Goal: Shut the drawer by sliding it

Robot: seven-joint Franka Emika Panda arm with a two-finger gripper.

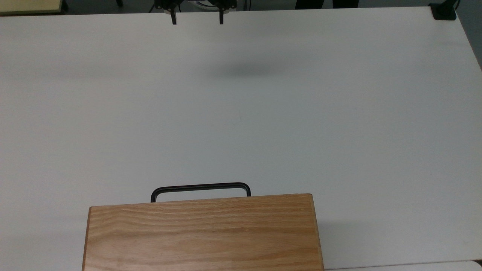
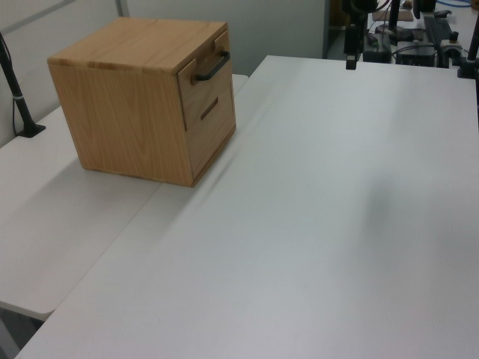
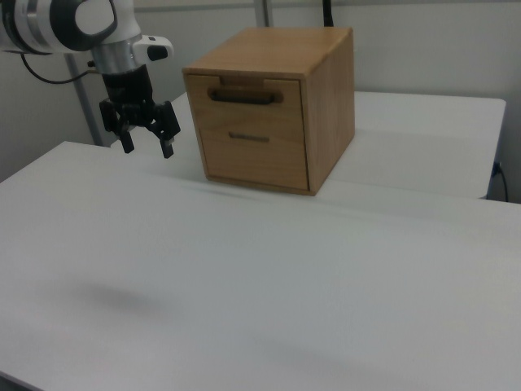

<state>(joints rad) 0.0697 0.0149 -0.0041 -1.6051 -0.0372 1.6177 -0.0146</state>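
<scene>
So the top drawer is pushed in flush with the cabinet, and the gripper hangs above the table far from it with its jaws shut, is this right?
Not quite: the jaws are open, not shut. The right view shows the gripper with its two fingers spread apart. The rest holds: the drawer sits flush in the cabinet, and the gripper hangs above the table, far from it.
</scene>
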